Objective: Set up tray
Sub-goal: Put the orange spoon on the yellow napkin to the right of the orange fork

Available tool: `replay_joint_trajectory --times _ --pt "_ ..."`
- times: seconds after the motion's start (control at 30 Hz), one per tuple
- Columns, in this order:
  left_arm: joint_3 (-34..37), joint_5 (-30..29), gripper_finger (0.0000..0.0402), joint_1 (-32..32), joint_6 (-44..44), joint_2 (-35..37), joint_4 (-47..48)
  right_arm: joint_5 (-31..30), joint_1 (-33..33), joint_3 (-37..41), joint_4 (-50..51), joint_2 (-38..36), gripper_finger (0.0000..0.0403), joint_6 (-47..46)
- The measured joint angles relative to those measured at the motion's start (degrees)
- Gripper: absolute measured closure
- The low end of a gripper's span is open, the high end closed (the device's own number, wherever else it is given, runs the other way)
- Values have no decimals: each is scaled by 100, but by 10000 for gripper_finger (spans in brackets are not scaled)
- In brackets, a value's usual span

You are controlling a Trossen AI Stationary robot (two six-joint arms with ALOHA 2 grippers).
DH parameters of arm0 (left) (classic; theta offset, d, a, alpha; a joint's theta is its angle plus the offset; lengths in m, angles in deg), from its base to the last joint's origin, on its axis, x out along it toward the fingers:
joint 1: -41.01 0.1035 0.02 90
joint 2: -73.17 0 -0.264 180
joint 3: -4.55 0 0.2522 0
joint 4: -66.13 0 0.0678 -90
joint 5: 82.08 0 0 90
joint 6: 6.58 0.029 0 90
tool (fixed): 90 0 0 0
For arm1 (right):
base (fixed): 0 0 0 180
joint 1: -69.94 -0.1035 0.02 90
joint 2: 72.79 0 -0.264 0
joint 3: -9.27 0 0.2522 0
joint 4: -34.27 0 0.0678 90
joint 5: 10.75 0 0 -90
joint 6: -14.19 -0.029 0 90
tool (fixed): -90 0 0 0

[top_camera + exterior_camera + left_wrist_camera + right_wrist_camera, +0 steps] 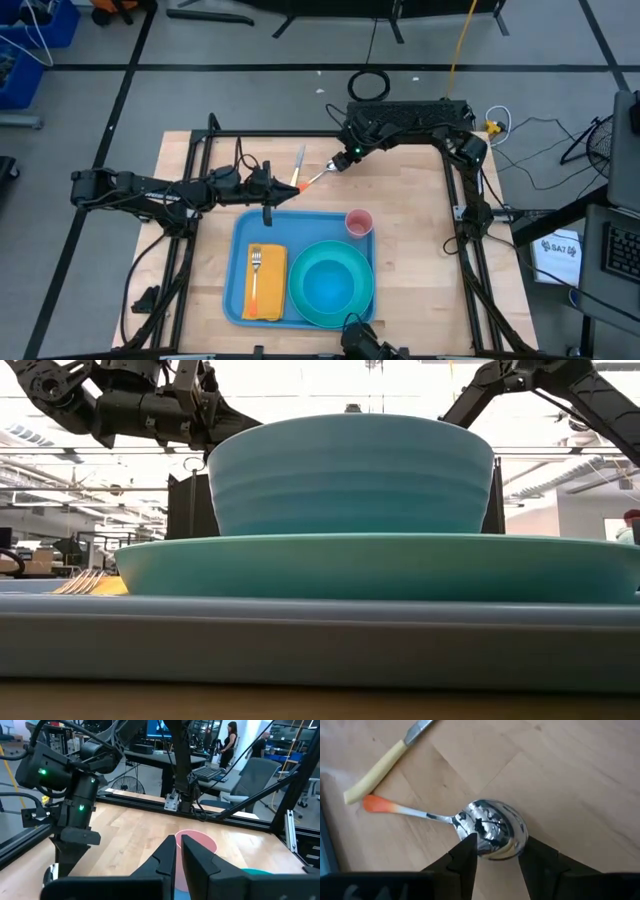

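The sky-blue tray (242,240) lies at the table's near middle. On it are a yellow napkin (270,290) with a fork (255,270), a teal plate (362,262) with a blue bowl (327,285), and a pink cup (359,222) at its far right corner. A spoon (315,178) with an orange handle end and a yellow-handled knife (299,165) lie on the wood beyond the tray. My right gripper (338,165) is over the spoon's bowl, closing on it. My left gripper (268,212) is shut and empty above the tray's far edge. My right gripper has the spoon's shiny bowl (492,827) between its two fingers (466,851), one at each long side of the bowl. The fingers come from above, pointing down. The handle (410,810) points away toward the knife, low over the wood; whether it is lifted, I cannot tell.
Black frame rails (455,190) run along the table's left, right and far sides. Bare wood lies between the tray and the far rail. The other arm (75,805) stands close in the left wrist view. People stand in the room beyond.
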Motion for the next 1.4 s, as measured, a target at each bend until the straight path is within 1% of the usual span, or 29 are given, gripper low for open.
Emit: replay_joint_trajectory --times 0.07,0.13,0.27,0.3,0.47,0.7,0.8,0.9,0.97,1.0,1.13,1.27,1.4 --pt "0 -2 369 -1 -4 0 22 -24 0 0 37 7 286 -17" --pt "0 -2 369 1 -5 0 25 -25 0 0 -36 -1 305 -9" --pt "0 -1 369 -1 -8 0 27 5 9 0 -247 -2 378 -13" --pt "0 0 369 -1 -8 0 29 52 9 -1 -324 -8 388 -1" --pt "0 -2 369 -1 -24 0 136 80 -13 -9 -555 -8 397 -39" --pt "0 -1 369 -1 -22 0 171 203 -157 -2 -745 -145 401 -6" --pt "0 0 369 -1 -22 0 168 280 -233 0 -972 -350 403 7" --pt "0 4 369 -1 -20 0 155 367 -287 2 -974 -650 402 29" --pt "0 7 369 0 -19 0 153 503 -351 2 -978 -882 402 42" --pt "0 7 369 0 -19 0 151 678 -399 2 -973 -991 402 40" --pt "0 58 369 -1 -18 0 142 1332 -788 2 -955 -1350 402 41" --pt "0 261 369 -1 -19 111 116 1894 -1375 2 -690 -1562 402 110" --pt "0 363 369 -1 -54 441 223 1924 -2175 2 -590 -1546 402 183"
